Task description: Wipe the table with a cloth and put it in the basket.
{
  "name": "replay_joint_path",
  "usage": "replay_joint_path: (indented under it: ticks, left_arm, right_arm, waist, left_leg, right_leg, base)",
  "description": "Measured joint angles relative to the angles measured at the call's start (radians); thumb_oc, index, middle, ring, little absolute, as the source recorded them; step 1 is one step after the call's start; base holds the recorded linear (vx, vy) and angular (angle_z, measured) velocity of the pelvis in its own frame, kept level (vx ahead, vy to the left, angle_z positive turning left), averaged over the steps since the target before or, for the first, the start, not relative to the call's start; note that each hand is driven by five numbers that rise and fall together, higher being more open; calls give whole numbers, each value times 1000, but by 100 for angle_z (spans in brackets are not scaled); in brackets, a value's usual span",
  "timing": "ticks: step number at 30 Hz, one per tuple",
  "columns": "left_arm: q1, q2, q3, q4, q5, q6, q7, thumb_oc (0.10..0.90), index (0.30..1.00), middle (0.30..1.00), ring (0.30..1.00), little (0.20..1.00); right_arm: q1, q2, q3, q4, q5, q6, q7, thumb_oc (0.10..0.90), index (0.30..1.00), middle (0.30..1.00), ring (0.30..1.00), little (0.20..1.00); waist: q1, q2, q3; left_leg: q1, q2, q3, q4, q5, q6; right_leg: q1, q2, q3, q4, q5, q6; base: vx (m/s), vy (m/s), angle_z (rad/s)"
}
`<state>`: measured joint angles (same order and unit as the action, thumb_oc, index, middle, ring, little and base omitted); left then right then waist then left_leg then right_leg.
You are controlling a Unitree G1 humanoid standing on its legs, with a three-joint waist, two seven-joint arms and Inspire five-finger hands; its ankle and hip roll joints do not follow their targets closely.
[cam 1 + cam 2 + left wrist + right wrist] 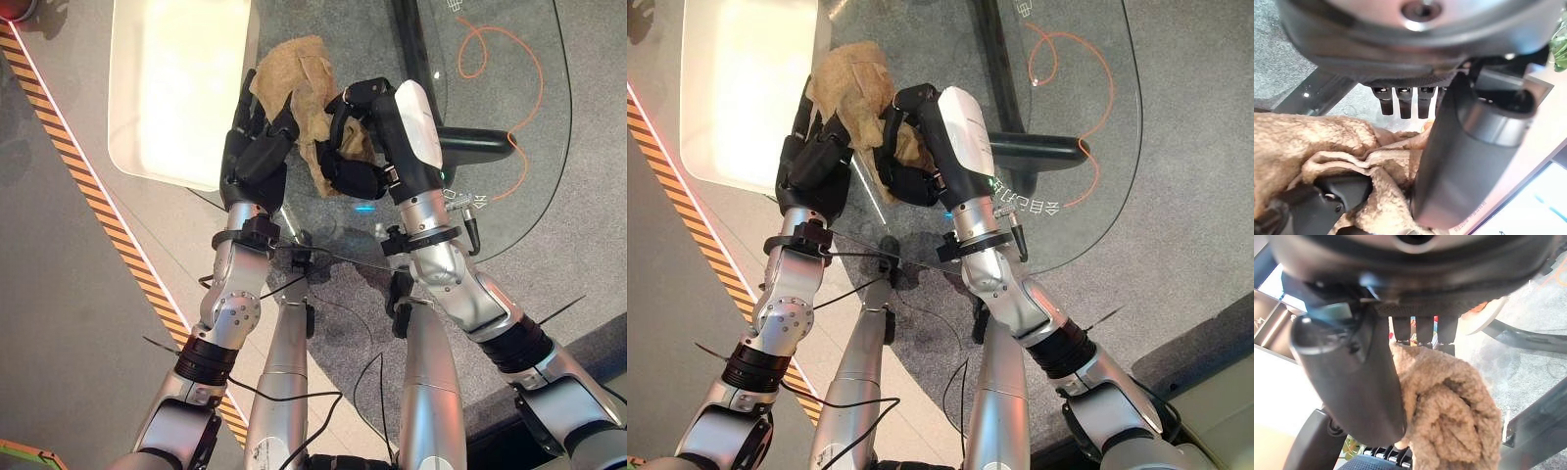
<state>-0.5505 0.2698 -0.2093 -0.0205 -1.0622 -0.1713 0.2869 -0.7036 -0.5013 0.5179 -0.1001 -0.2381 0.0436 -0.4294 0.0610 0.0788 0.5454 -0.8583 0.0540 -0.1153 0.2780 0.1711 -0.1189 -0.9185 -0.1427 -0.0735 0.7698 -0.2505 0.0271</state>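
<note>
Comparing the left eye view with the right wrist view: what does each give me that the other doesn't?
The left eye view alone clearly shows the white tray. The right wrist view alone shows, close up, the right hand curled round a bunched fold. Both show the glass table, an orange cable beneath the glass and the brown cloth, gripped only by the right hand.

My right hand (pixel 1376 357): thumb and fingers curled round a bunched tan cloth (pixel 1454 416), frame centre to lower right. Glass table (pixel 1533 382) at right, orange cable (pixel 1557 276) upper right.
</note>
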Motion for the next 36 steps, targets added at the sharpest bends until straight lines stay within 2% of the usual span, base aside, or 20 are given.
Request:
replay_joint_path:
  ticks: [1,2,8,29,30,31,32,36]
  left_arm:
    - [0,0,1,0,2,4,-6,218,401,401,401,318]
    - [0,0,1,0,6,8,-17,100,300,300,300,200]
    - [-4,5,29,2,19,35,-38,100,300,300,300,200]
    - [-10,19,41,23,22,38,-38,100,300,300,300,200]
    - [-10,19,42,23,22,38,-38,100,300,300,300,200]
    - [-10,19,42,23,22,37,-38,100,300,300,300,200]
    - [-10,19,42,23,22,34,-38,100,300,300,300,200]
    - [-10,14,42,32,22,13,-38,100,300,300,300,200]
  right_arm:
    - [0,0,0,0,0,0,1,100,300,300,300,200]
    - [0,0,-1,0,0,0,3,100,300,300,300,200]
    - [0,2,17,-3,0,-5,16,100,300,300,300,200]
    - [0,26,35,-9,-1,-23,26,100,300,300,300,200]
    - [0,26,35,-9,-1,-23,26,125,321,321,321,225]
    - [0,26,35,-9,-1,-23,26,762,867,867,867,862]
    - [0,26,35,-9,-1,-23,26,800,900,900,900,900]
    - [0,28,35,-9,-1,-27,26,800,900,900,900,900]
  waist:
    - [0,0,0]
    - [0,0,0]
    - [-8,0,0]
    - [-9,0,0]
    - [-9,0,0]
    - [-9,0,0]
    - [-9,0,0]
    - [-9,0,0]
  left_leg:
    - [0,0,0,0,0,0]
    - [0,0,0,0,0,0]
    - [0,0,0,0,0,0]
    - [0,0,0,0,0,0]
    - [0,0,0,0,0,0]
    - [0,0,0,0,0,0]
    - [0,0,0,0,0,0]
    - [0,0,0,0,0,0]
  right_leg:
    - [0,0,0,0,0,0]
    - [0,0,0,0,0,0]
    - [0,0,0,0,0,0]
    - [-1,0,0,-1,0,0]
    - [-1,0,0,-1,0,0]
    - [-1,0,0,-1,0,0]
    - [-1,0,0,-1,0,0]
    - [-1,0,0,-1,0,0]
  base:
    - [0,0,0]
    - [0,0,0]
    - [0,0,0]
    - [0,0,0]
    - [0,0,0]
    - [0,0,0]
    - [0,0,0]
    - [0,0,0]
